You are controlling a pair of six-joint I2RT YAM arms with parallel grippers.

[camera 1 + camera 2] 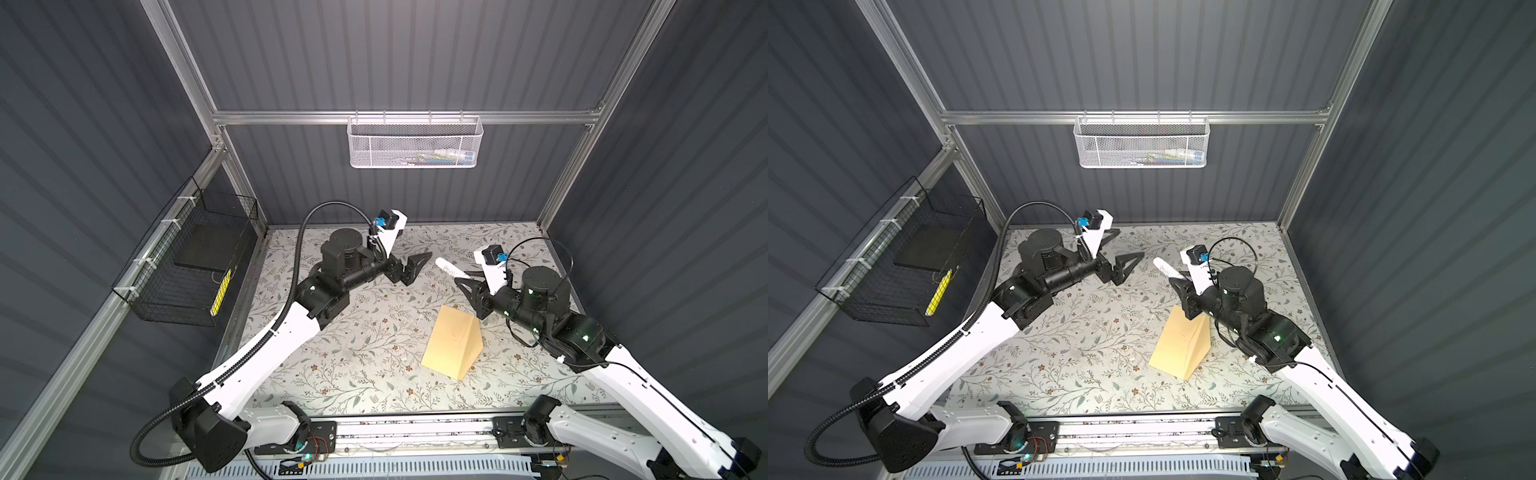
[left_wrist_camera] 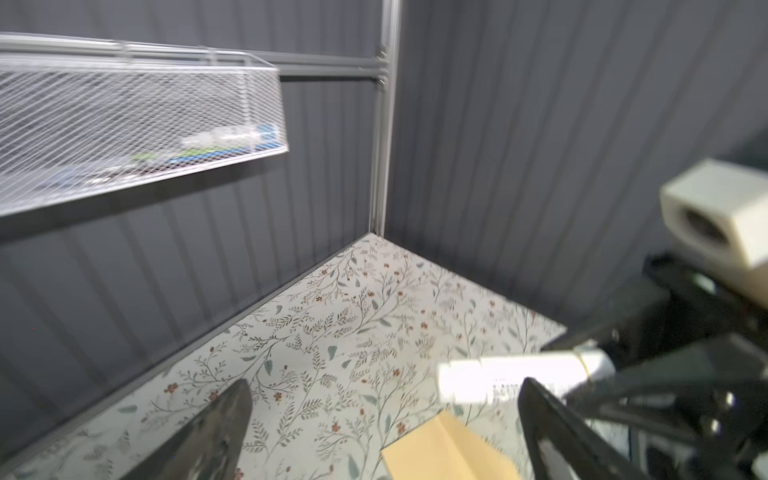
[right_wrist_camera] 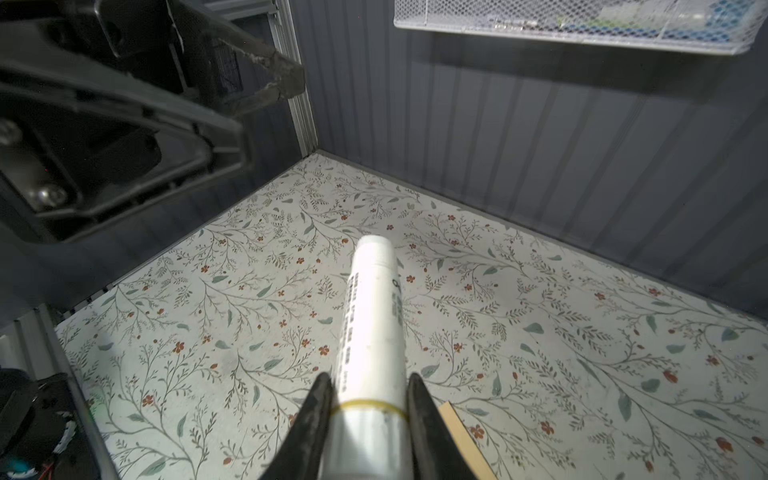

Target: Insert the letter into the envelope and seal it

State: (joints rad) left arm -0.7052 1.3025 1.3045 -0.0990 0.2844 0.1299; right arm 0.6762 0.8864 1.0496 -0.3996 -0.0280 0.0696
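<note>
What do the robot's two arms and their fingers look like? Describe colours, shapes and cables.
The left arm and right arm share white links and black joint housings. A black ribbed hose runs along the left arm; thin black cables loop at the right wrist. Each wrist carries a white camera mount with a blue connector. The fingers are black, triangular and open-framed.

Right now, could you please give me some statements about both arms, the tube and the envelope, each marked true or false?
1. The right gripper holds the white tube. True.
2. The left gripper has its jaws shut. False: they stand wide open and hold nothing.
3. The envelope lies on the table. True.
4. The white tube touches the envelope. False: it is held clear of the envelope.
</note>
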